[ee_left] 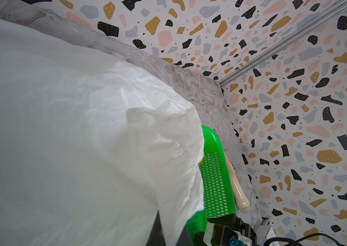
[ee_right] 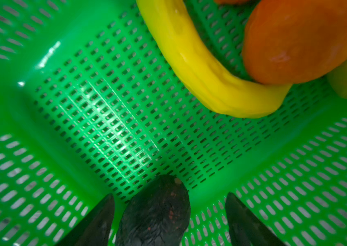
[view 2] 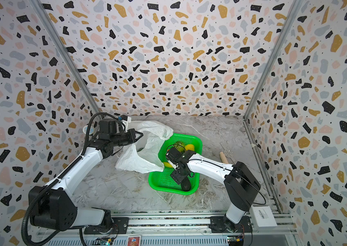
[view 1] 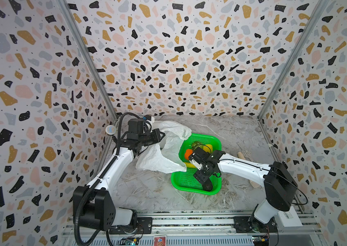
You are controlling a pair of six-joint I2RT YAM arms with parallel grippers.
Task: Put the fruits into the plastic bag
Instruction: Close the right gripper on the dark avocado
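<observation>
Nearest us, a dark avocado (ee_right: pixel 157 213) lies in the green tray (ee_right: pixel 104 106) between our right tool's (ee_right: pixel 169 197) spread fingers (ee_right: pixel 102 221); our left tool (view 1: pixel 163 135) pinches the plastic bag (view 1: pixel 168 158).

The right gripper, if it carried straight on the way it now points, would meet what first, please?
Probably the dark avocado lying between its open fingers, then the green tray floor just beyond.

No readable text; only a barcode label (view 2: pixel 264 213) on a white box (view 2: pixel 263 222).
</observation>
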